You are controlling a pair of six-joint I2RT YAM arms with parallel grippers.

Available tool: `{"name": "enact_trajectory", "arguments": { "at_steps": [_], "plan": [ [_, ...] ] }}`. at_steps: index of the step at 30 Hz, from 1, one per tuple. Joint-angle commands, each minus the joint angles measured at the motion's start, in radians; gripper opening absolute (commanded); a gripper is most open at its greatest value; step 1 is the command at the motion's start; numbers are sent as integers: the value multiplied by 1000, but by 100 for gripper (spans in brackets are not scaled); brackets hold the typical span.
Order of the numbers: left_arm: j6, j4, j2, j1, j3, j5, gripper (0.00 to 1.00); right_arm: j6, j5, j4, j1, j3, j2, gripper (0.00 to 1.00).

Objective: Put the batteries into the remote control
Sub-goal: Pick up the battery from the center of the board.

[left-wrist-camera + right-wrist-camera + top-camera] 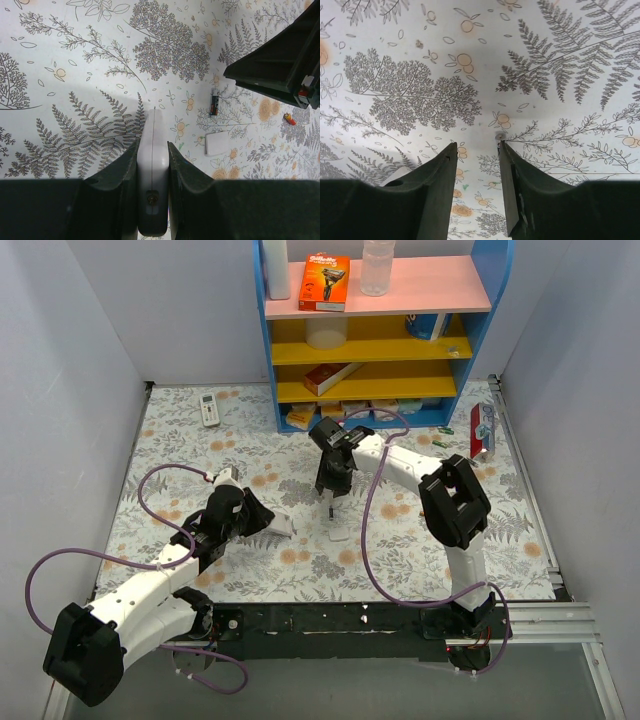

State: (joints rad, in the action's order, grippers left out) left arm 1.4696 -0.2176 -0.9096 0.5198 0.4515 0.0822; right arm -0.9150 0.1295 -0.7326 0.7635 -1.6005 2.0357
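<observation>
My left gripper (262,520) (152,146) is shut on the remote control (152,165), a slim white bar held edge-up between both fingers, low over the mat; it also shows in the top view (278,526). My right gripper (328,496) (476,146) is open and empty, pointing down at the mat just right of the remote. A slim dark cell with a red end (214,105) lies on the mat by its tip; its metal end (497,136) shows at the right finger. A small red battery (289,119) lies farther right. A white battery cover (217,143) (338,535) lies flat nearby.
A blue shelf unit (370,390) with boxes stands at the back. A smaller white remote with buttons (209,408) lies at the back left. A red and white pack (483,430) sits at the right edge. The right arm (280,60) hangs over the mat's middle.
</observation>
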Motion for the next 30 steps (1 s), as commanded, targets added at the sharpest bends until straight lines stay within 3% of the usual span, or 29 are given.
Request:
{"name": "enact_trajectory", "arguments": {
  "at_steps": [1, 19, 24, 30],
  "plan": [
    [-8, -2, 21, -3, -5, 5, 0, 53, 27, -39, 14, -45, 35, 45],
    [-8, -3, 18, -3, -5, 7, 0, 176, 21, -71, 45, -16, 107, 34],
    [6, 10, 12, -3, -17, 1, 0, 186, 16, -73, 56, 11, 90, 27],
    [20, 78, 31, -3, -50, -13, 0, 228, 25, -18, 57, 42, 32, 7]
  ]
}}
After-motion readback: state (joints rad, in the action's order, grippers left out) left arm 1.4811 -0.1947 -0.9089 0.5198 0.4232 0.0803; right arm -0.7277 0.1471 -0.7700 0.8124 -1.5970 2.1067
